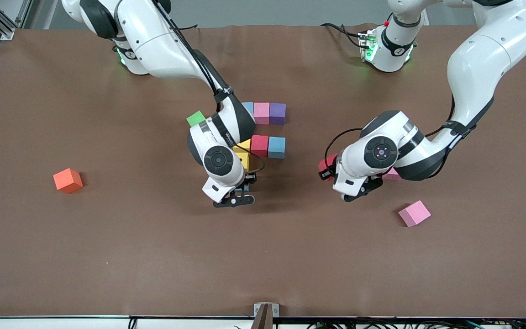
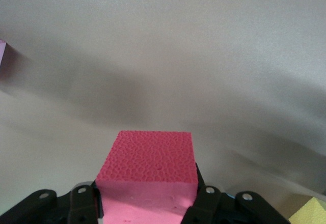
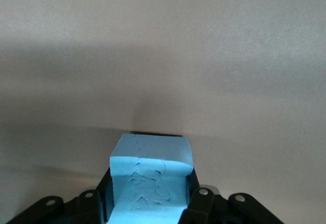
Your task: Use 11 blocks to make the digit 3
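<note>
1. Brown table point(image 1: 107, 256) with a partly built figure of cubes near its middle, half under the right arm.
2. Row farthest from the front camera: light blue cube point(image 1: 248, 108), pink cube point(image 1: 261, 113), purple cube point(image 1: 277, 113), touching side by side.
3. Next row, nearer the camera: yellow cube point(image 1: 244, 145), red cube point(image 1: 259, 145), second light blue cube point(image 1: 276, 147), also touching.
4. Second yellow cube point(image 1: 243, 160) touches the first yellow one on its camera side. The right arm covers this end of the figure, so I cannot tell what joins the two rows.
5. Right gripper point(image 3: 147, 198) is clamped on a third light blue cube point(image 3: 148, 178), low over the table just beside the second yellow cube. Cannot tell if the cube touches the table.
6. Left gripper point(image 2: 146, 203) is clamped on a deep pink cube point(image 2: 147, 178), over bare table toward the left arm's end, well apart from the figure.
7. Second pink cube point(image 1: 326, 167) sits beside the left arm's wrist, partly hidden.
8. Loose pink cube point(image 1: 414, 213) lies alone, nearer the camera than the left arm's wrist and turned at an angle.
9. Green cube point(image 1: 195, 119) sits beside the right arm, toward the right arm's end.
10. Orange cube point(image 1: 67, 180) lies alone, far toward the right arm's end.
</note>
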`<state>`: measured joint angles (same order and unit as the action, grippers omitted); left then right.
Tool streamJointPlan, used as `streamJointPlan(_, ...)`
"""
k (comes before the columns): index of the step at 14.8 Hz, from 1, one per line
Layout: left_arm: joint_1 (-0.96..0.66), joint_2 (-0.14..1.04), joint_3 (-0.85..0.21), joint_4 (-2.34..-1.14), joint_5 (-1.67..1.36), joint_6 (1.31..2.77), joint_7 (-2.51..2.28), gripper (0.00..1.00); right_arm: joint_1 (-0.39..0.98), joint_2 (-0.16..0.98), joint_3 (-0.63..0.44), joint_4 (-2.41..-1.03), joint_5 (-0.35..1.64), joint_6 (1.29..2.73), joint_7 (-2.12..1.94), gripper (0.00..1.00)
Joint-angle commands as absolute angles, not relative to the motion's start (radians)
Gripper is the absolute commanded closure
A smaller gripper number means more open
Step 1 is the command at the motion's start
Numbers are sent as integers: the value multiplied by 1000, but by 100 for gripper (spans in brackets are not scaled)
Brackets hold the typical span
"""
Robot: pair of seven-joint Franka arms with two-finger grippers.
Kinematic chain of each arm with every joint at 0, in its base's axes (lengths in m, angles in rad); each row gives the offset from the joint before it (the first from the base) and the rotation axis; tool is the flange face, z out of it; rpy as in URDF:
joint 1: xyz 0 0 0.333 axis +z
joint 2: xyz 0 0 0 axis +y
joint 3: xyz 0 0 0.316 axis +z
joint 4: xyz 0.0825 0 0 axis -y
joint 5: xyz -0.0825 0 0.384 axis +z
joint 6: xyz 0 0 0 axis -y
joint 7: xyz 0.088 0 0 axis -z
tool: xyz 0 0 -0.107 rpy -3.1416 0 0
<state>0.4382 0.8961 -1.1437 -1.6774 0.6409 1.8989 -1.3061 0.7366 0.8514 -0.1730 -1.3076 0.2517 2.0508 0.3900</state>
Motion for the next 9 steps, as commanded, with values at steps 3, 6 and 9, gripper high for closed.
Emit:
streamJointPlan(3,426,879,-1144,-1684,626,1887,-1299,78,747,845,-176,-1335,264,2048,400,63)
streamJointPlan(6,420,879,-1144,-1684,626,1887,-1298,78,750,845,-176,-1336,264,2045,400,63)
streamJointPlan(9,420,877,-1144,-1686,626,1887,-1296,78,750,845,-176,-1339,264,2045,400,63)
